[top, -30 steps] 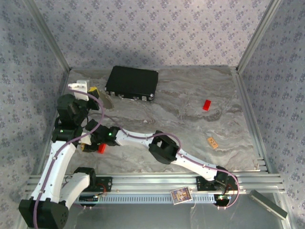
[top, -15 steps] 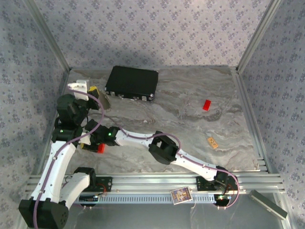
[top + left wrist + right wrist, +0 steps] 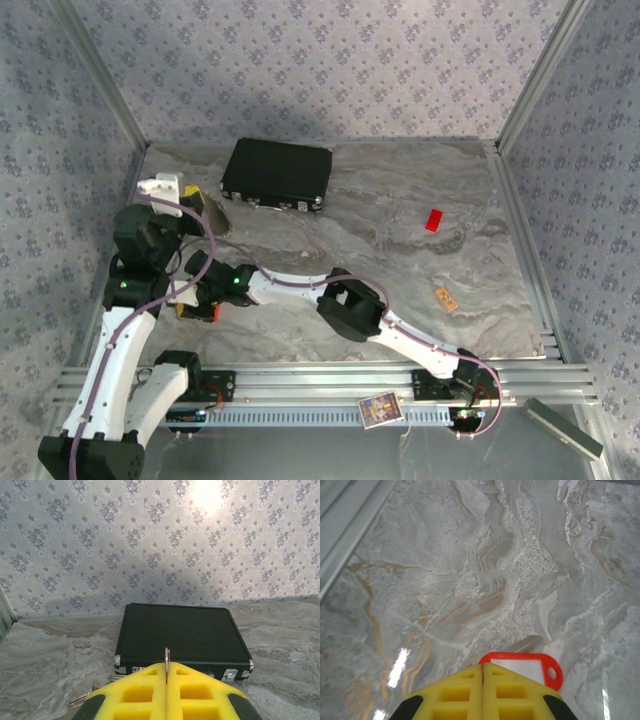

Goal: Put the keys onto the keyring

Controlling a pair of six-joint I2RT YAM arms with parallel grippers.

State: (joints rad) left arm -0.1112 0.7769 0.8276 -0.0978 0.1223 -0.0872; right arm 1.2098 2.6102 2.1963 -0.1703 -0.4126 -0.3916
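Observation:
My left gripper (image 3: 166,669) is shut on the thin silver edge of the keyring (image 3: 167,657), which stands upright between the yellow fingertips. More wire loops (image 3: 86,696) of the keyring trail at the lower left. Seen from above, this gripper (image 3: 204,200) hovers near the table's left back, by the black case (image 3: 277,173). My right gripper (image 3: 482,667) is shut. A key's red-and-white tag (image 3: 526,666) lies flat just past its tips, partly under the right finger (image 3: 520,692). I cannot tell whether it is pinched. From above, that tag (image 3: 210,313) sits at the right gripper (image 3: 196,306).
The black case (image 3: 182,635) lies close ahead of the left gripper. A red block (image 3: 433,220) and a small tan piece (image 3: 446,298) lie on the right half of the marble table (image 3: 400,260). A card (image 3: 380,408) rests on the front rail.
The right gripper's jaws have closed beside the red-and-white tag, and that arm has shifted slightly right. The left arm has drifted a little left, still shut on the keyring.

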